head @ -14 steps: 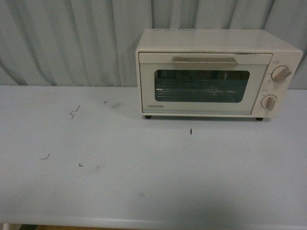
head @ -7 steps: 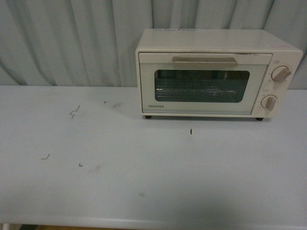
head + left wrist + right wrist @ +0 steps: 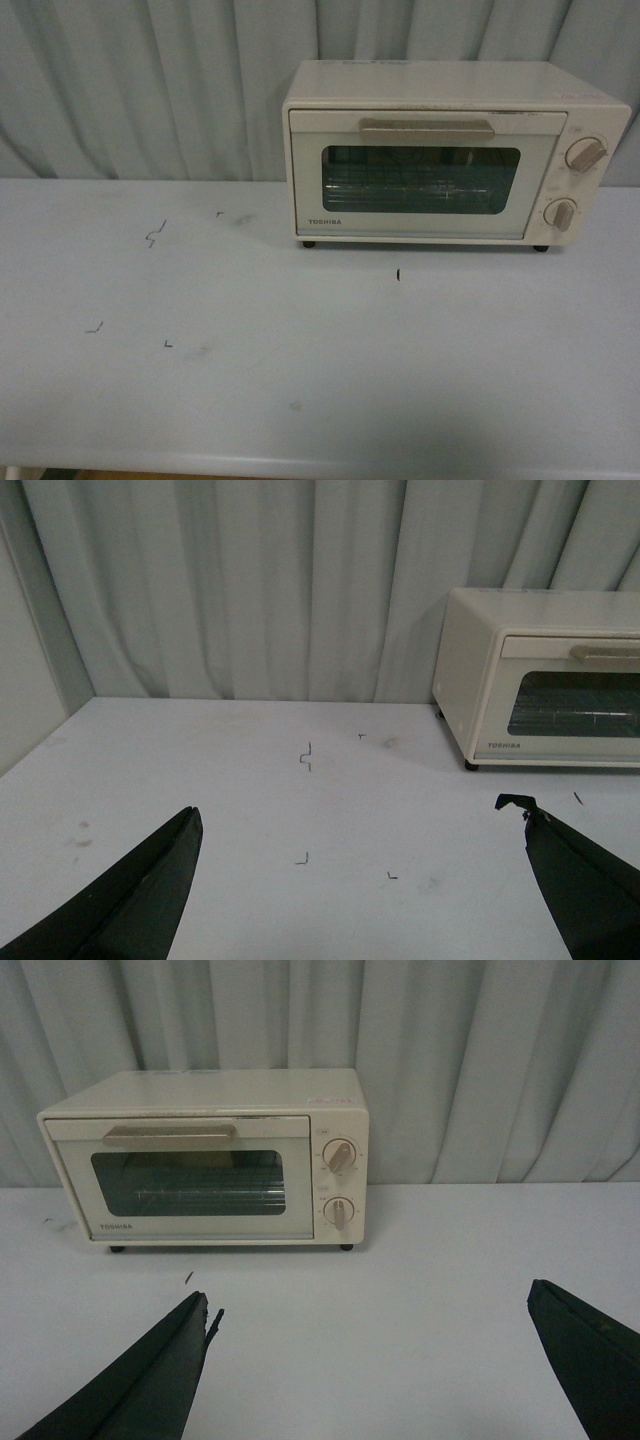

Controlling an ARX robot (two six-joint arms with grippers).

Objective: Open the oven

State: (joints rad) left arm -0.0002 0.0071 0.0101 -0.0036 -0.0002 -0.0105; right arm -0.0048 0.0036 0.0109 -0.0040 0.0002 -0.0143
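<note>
The left gripper (image 3: 357, 810) is found with its jaws spread wide and nothing between them; the right gripper (image 3: 370, 1295) is likewise wide apart and empty. Both are held low over the bare table (image 3: 300, 380), short of the oven (image 3: 205, 1155) and well apart from it. This is judged to be a ready posture, with no contact made. Seen from the right gripper, the oven lies ahead and slightly to the left. Seen from the left gripper, it lies ahead and well off to the right. The right arm is therefore judged the better placed for the reach. Neither arm is seen from the front camera. The oven is set with its door (image 3: 420, 180) facing the robot, presumably so that the handle (image 3: 427, 129) along the door's top edge can be taken from the front. The door is shut. A wire rack is seen behind its glass, and two knobs (image 3: 585, 153) are fitted beside the door. A curtain (image 3: 150, 90) hangs behind the oven.
</note>
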